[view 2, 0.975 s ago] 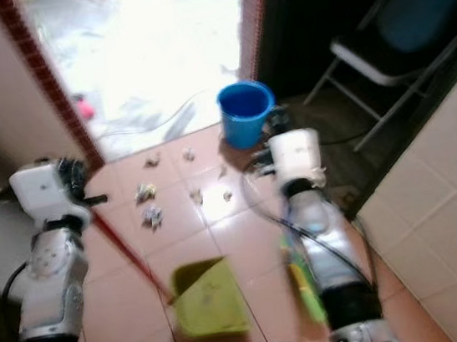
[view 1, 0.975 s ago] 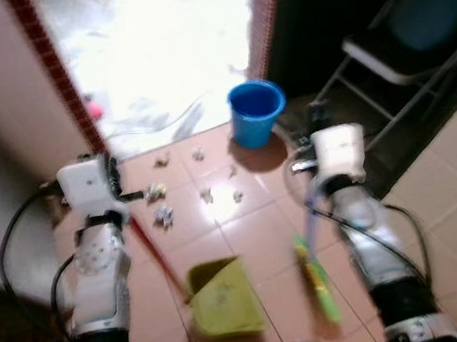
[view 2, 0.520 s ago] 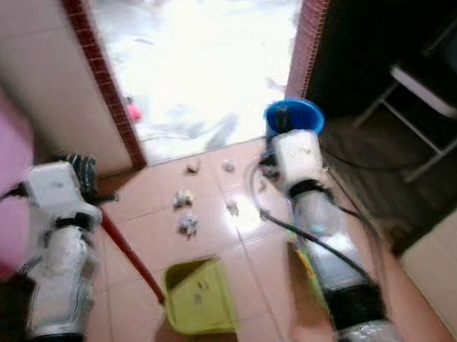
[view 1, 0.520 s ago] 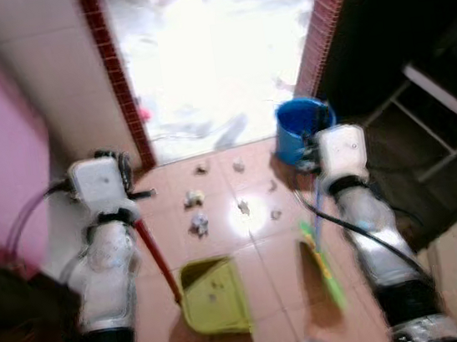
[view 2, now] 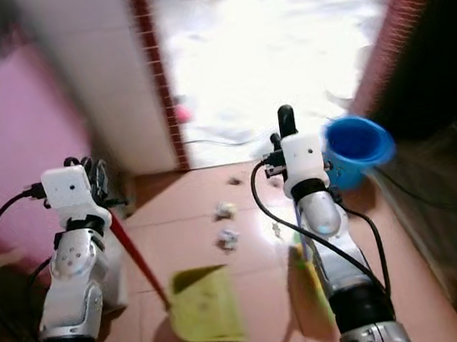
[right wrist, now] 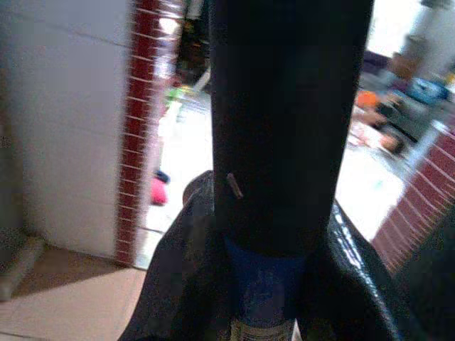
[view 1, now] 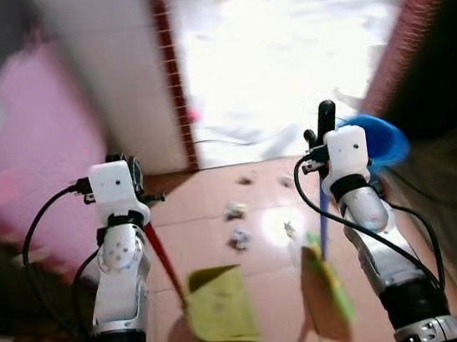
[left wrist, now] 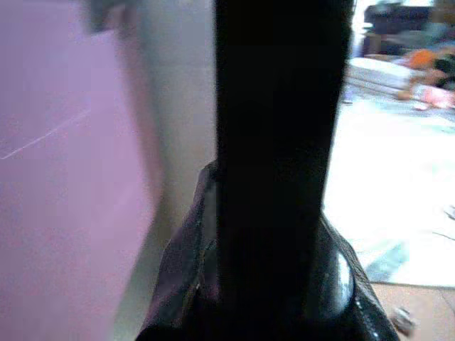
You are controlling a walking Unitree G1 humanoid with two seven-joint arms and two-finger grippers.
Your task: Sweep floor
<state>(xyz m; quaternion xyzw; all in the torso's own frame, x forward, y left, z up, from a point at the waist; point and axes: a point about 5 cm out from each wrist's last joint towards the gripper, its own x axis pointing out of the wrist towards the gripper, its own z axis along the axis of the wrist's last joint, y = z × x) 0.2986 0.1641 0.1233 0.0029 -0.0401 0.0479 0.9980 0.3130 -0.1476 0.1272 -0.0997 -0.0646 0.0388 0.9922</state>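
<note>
Terracotta floor tiles (view 1: 218,223) carry a few crumpled scraps of litter (view 1: 239,239) just ahead of the robot, lying between a bright doorway and the two tools it carries. The left gripper (view 1: 132,177) is clenched on the red handle (view 1: 163,264) of a yellow-green dustpan (view 1: 219,305), which rests low by the robot's feet, presumably kept there to receive the sweepings. The right gripper (view 1: 323,120) grasps the blue shaft of a green broom (view 1: 327,280), whose head sits on the tiles just short of the litter. Though the eye views are blurred, both sets of jaws appear closed around their handles. A blue bucket (view 1: 380,138) stands beside the right arm.
</note>
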